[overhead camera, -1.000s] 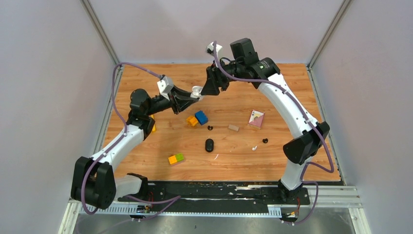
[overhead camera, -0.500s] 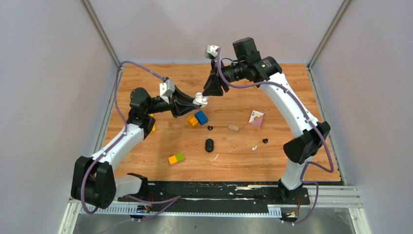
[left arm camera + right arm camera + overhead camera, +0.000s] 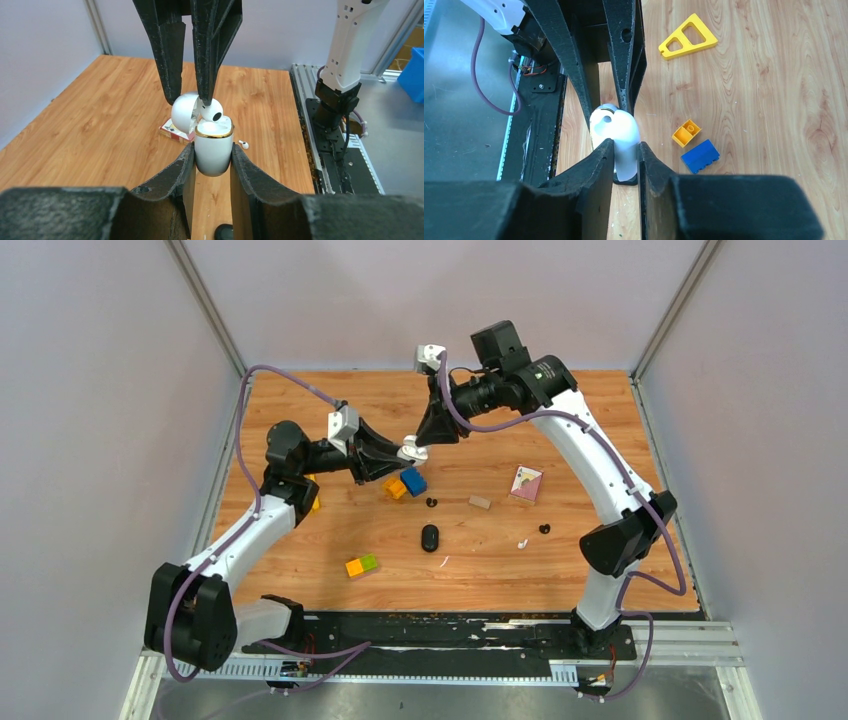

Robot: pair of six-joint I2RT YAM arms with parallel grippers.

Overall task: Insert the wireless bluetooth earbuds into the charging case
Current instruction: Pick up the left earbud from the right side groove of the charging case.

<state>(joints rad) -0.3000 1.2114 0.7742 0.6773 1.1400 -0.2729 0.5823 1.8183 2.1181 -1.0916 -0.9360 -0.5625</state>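
My left gripper [image 3: 403,452] is shut on a white charging case [image 3: 213,145] with a gold rim and holds it upright above the table, lid open. My right gripper [image 3: 428,437] comes down from above and is shut on the case's open lid; a white earbud's head sits at the case mouth. In the right wrist view the white case lid fills the gap between my fingers. A second white earbud [image 3: 522,542] lies on the table. Two black earbuds [image 3: 431,502] [image 3: 544,528] lie near a closed black case [image 3: 430,537].
A blue block [image 3: 413,481] and an orange block [image 3: 394,488] lie under the grippers. An orange-green block [image 3: 361,565], a wooden block [image 3: 480,502], a card box [image 3: 526,483] and a thin white sliver [image 3: 444,561] lie around. A yellow triangle [image 3: 687,35] lies at the left.
My left gripper carried the case a little toward the bottom of the top view. My right gripper closed on the case lid, and the white earbud now sits at the case mouth.
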